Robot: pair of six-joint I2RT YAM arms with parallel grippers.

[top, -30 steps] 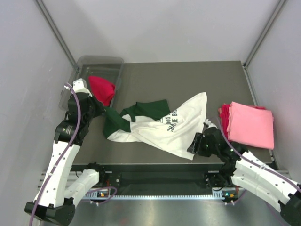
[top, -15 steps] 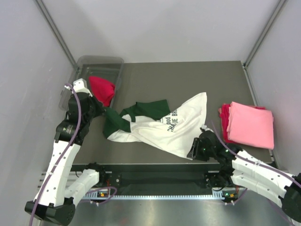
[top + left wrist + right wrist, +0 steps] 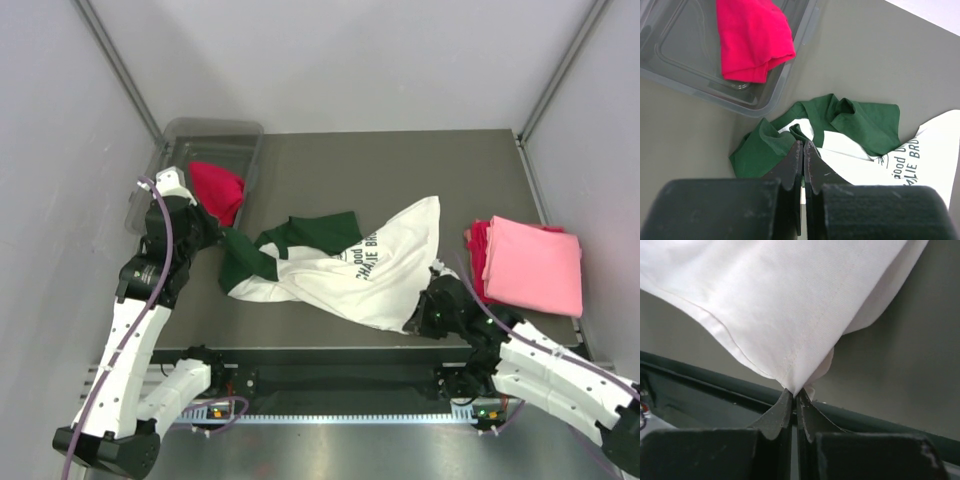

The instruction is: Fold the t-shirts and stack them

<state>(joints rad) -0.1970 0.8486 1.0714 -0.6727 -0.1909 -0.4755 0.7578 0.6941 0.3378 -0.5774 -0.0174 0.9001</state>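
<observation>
Both shut tight | my left hand (image 3: 802,146) pinches the green sleeve of the t-shirt (image 3: 360,280) | my right hand (image 3: 794,394) pinches its white hem | print partly folded under

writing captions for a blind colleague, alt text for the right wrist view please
The right gripper is shut on a corner of the white t-shirt, whose hem drapes across the top of the view. Grey table shows beneath.

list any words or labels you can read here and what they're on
"Good U", cut by a fold: black print on the white t-shirt, left wrist view.
"ALIE BR", running off the frame: next line of that print.
Top view: same print, upside down, too small to read.
No other text shows.
</observation>
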